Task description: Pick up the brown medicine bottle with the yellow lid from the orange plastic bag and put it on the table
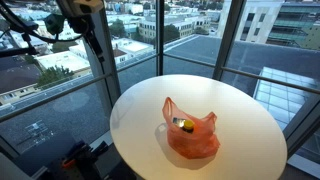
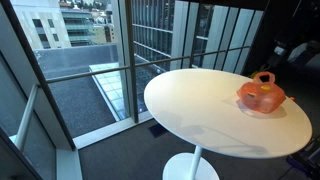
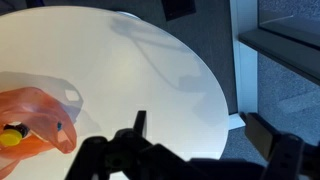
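Bottle [image 3: 12, 133], yellow-lidded, lies inside a crumpled translucent orange bag [image 3: 40, 112] on the smooth round white table [image 3: 150, 70]; bare top runs right to its curved rim; in wrist view, dark jaws spread, empty, apart from the bag

the surface [image 1: 230, 100] is plain white, and in an exterior view its foot [image 2: 190, 168] is white too. the plastic bag [image 3: 35, 112] is a see-through orange, paler at the handles in my wrist view, and it reads the same warm orange in both exterior views. inside it the medicine bottle [image 3: 20, 131] shows dark brown, and its lid [image 3: 8, 136] is bright yellow. my gripper [image 3: 208, 130] is black all over. the window frames [image 1: 160, 40] are dark grey, and the carpet [image 2: 110, 160] is a dull grey.
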You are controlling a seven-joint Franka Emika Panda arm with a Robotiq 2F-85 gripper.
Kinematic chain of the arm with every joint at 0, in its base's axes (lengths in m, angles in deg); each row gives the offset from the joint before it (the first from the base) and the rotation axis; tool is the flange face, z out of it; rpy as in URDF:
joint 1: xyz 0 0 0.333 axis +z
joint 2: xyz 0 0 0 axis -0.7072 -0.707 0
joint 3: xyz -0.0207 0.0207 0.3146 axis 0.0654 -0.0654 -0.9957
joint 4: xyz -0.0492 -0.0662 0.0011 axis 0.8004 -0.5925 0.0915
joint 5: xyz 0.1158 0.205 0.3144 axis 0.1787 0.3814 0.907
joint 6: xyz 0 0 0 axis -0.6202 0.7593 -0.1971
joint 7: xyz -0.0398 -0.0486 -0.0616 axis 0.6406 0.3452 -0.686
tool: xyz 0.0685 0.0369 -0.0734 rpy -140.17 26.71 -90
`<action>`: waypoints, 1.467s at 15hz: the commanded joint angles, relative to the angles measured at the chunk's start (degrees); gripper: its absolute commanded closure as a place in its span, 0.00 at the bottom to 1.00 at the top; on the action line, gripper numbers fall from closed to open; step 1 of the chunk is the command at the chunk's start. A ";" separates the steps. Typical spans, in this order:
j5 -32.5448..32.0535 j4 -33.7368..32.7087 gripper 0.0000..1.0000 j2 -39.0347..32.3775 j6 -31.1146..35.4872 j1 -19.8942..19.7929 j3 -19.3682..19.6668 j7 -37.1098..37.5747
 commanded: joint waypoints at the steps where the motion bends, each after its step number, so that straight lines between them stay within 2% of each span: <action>1: -0.41 -0.10 0.00 -0.09 -0.12 0.54 0.52 0.29; 8: -2.15 -2.15 0.00 -0.85 -0.99 -0.80 0.11 1.51; 15: -6.90 -9.04 0.00 -7.43 -2.51 -5.79 1.01 4.19; 19: -8.95 -12.26 0.00 -12.05 -3.95 -8.54 3.85 6.00; 22: -8.66 -13.56 0.00 -15.23 -3.43 -9.20 6.88 5.18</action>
